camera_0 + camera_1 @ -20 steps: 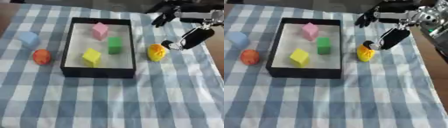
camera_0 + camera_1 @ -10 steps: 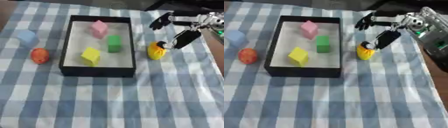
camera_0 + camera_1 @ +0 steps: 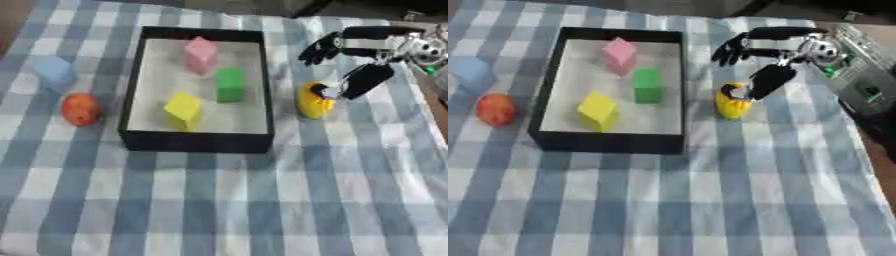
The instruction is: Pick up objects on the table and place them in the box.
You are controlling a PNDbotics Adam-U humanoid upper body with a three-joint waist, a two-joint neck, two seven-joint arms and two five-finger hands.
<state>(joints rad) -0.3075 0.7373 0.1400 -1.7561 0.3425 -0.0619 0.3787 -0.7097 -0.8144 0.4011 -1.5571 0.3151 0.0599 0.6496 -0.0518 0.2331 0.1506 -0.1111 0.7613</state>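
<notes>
A black box (image 3: 197,142) stands at the middle of the checked cloth. Inside it lie a pink block (image 3: 200,51), a green block (image 3: 230,84) and a yellow block (image 3: 184,109). Just right of the box sits a small yellow object (image 3: 311,101) with a orange top. My right hand (image 3: 372,47) comes in from the upper right, open. Its fingers (image 3: 319,48) spread towards the box's far right corner, and its thumb (image 3: 363,80) points down and touches the yellow object's top right. Left of the box lie a blue block (image 3: 54,72) and a round red-orange fruit (image 3: 80,108).
The blue and white checked cloth (image 3: 262,200) covers the table, and its near half is bare. The table's right edge runs close behind my right hand, with my own grey wrist with green lights (image 3: 859,75) over it.
My right hand has come down and to the left, and its thumb has reached the yellow object. The objects on the cloth and in the box have stayed put.
</notes>
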